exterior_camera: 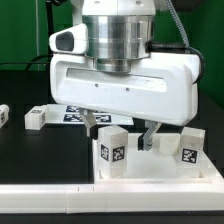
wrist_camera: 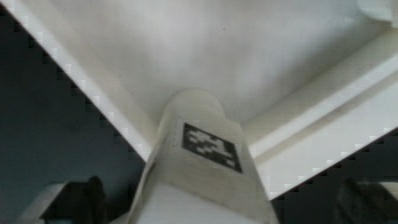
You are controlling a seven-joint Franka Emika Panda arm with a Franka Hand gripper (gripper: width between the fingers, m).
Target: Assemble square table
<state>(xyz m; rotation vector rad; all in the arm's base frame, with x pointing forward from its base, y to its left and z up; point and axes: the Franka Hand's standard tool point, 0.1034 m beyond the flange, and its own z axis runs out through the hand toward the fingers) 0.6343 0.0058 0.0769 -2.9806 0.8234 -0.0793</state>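
Square table tabletop (exterior_camera: 160, 172), exterior view: lies flat on the dark desk (exterior_camera: 30, 150), carrying one leg (exterior_camera: 112, 150) upright toward the exterior view's left and a second leg (exterior_camera: 188, 148) toward its right. Pincer (exterior_camera: 120, 137) straddles the first, spread wide, gripping nothing. Wrist view: same leg (wrist_camera: 192, 170) rises inside that wide gap. Probably about to grasp and seat it: centre, close squarely on flat sides, keep vertical.

Upright leg (exterior_camera: 112, 150) fills spread claw (exterior_camera: 120, 137) gap; second leg (exterior_camera: 189, 147) crowds exterior view's right.
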